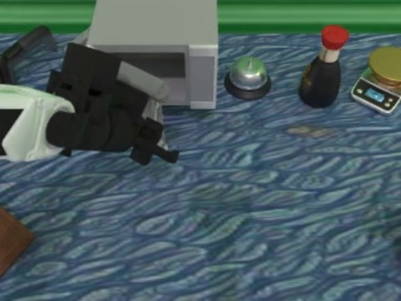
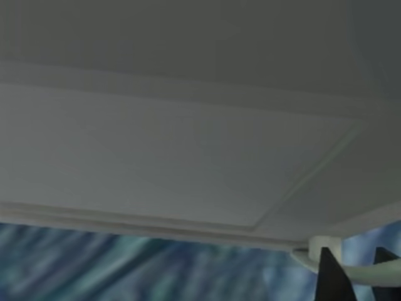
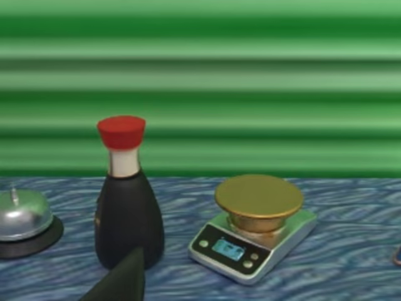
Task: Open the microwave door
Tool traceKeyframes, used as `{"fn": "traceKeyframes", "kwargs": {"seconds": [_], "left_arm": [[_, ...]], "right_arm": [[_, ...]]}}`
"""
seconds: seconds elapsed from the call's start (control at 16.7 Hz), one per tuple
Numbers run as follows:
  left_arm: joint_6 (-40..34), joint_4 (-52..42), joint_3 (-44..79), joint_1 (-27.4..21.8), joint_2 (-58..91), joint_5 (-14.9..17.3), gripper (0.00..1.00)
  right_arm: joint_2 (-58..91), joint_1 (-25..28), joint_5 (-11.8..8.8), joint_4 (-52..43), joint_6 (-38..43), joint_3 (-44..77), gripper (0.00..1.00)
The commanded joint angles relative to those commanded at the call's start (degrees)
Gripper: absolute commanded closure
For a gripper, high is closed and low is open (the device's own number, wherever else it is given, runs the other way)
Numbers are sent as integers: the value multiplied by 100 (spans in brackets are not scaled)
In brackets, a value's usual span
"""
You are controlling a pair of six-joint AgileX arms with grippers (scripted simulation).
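The light-grey microwave stands at the back left of the table. Its door is swung partly outward, and the dark cavity shows behind it. My left gripper is in front of the oven at the door's free edge. In the left wrist view the door panel fills most of the picture, and the pale bar handle runs between my left gripper's two dark fingertips, which are shut on it. My right gripper is out of the top view; one dark fingertip shows in the right wrist view.
A silver call bell, a dark sauce bottle with a red cap and a small digital scale with a gold pan stand in a row right of the microwave. A brown board corner lies at the front left.
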Motion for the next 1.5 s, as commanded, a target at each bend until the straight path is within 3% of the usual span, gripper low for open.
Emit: {"fn": "traceKeyframes", "kwargs": {"seconds": [1.08,1.5], "left_arm": [[0,0,0,0,0,0,100],[291,-54,-70,123,-86,254,100]], "right_arm": [[0,0,0,0,0,0,0],[0,0,0,0,0,0,0]]}}
